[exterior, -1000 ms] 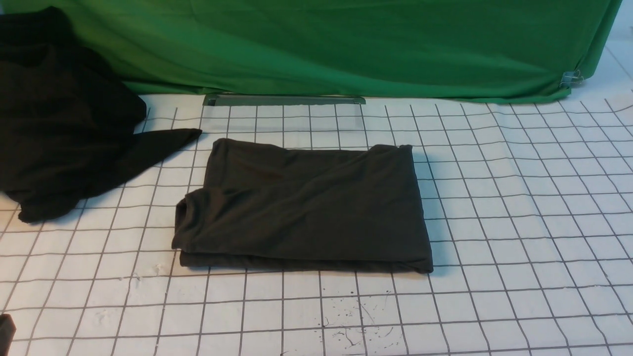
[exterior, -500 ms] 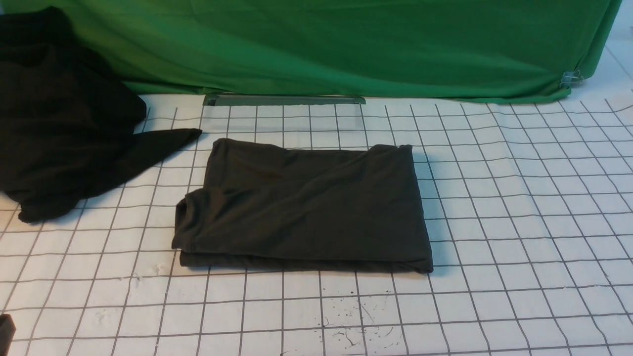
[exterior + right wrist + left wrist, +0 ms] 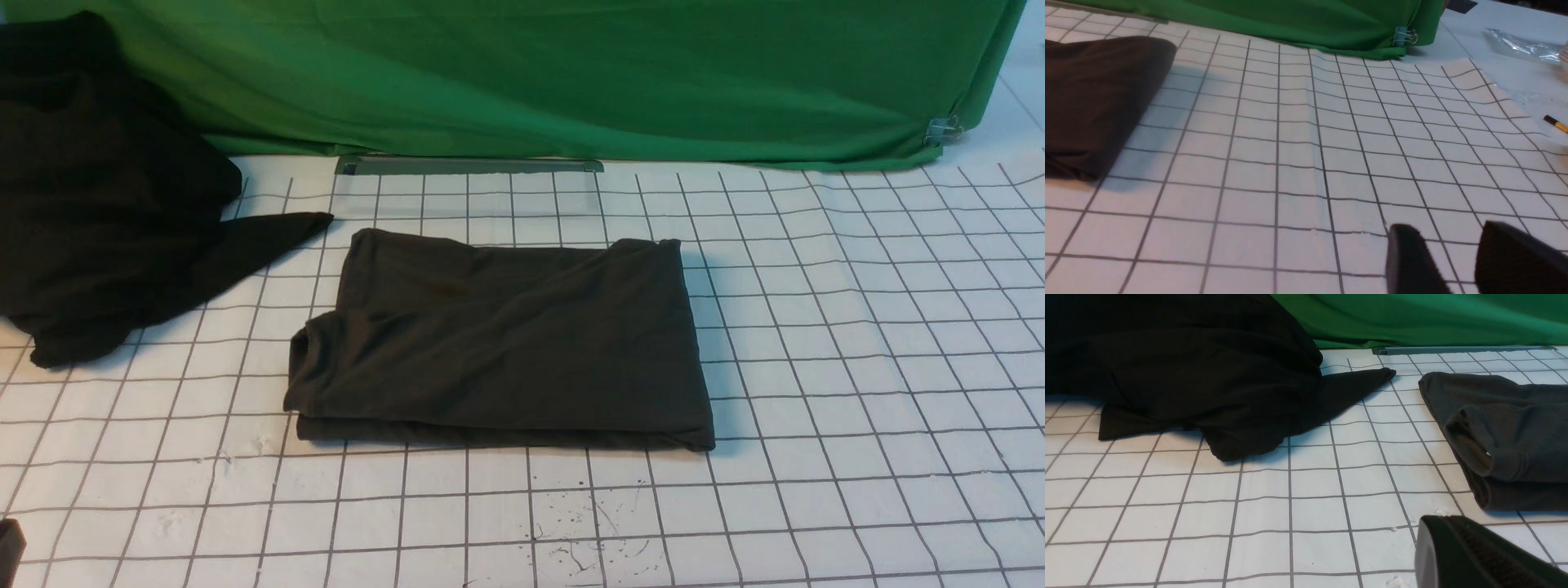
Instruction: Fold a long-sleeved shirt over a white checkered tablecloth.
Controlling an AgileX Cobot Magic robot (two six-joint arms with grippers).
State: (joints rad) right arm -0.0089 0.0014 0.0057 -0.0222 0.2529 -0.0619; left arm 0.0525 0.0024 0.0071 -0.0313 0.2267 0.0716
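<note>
The long-sleeved shirt (image 3: 498, 339) lies folded on the white checkered tablecloth (image 3: 857, 343); right fingers (image 3: 1412, 261) apart, left fingers closed.

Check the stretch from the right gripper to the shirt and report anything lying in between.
Nothing visible lies there. In the right wrist view, only bare tablecloth runs from the right gripper, whose fingers stand apart and hold nothing, to the folded shirt. The black heap lies on the shirt's far side.
</note>
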